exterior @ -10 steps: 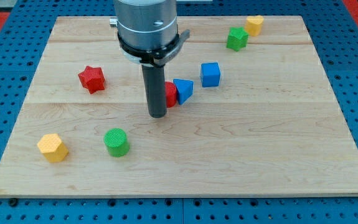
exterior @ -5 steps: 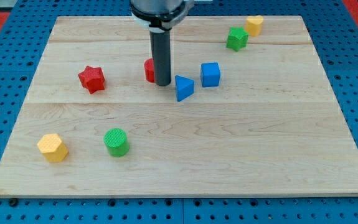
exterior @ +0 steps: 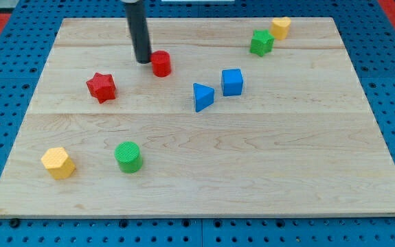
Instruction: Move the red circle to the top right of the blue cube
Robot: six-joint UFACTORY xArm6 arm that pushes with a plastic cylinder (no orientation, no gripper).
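Observation:
The red circle (exterior: 161, 64) sits on the wooden board (exterior: 252, 165) left of centre near the view's top. My tip (exterior: 143, 60) is just to its left, touching or nearly touching it. The blue cube (exterior: 232, 81) stands to the right of the red circle and a little lower. A blue triangle (exterior: 202, 96) lies just left of and below the blue cube.
A red star (exterior: 102, 87) lies at the left. A green cylinder (exterior: 128, 156) and a yellow hexagonal block (exterior: 58, 162) sit at the lower left. A green block (exterior: 260, 42) and a yellow block (exterior: 280, 27) sit at the top right.
The red circle has moved up and to the left, away from the blue triangle. My tip has moved up and left, from the circle's lower left to its left side.

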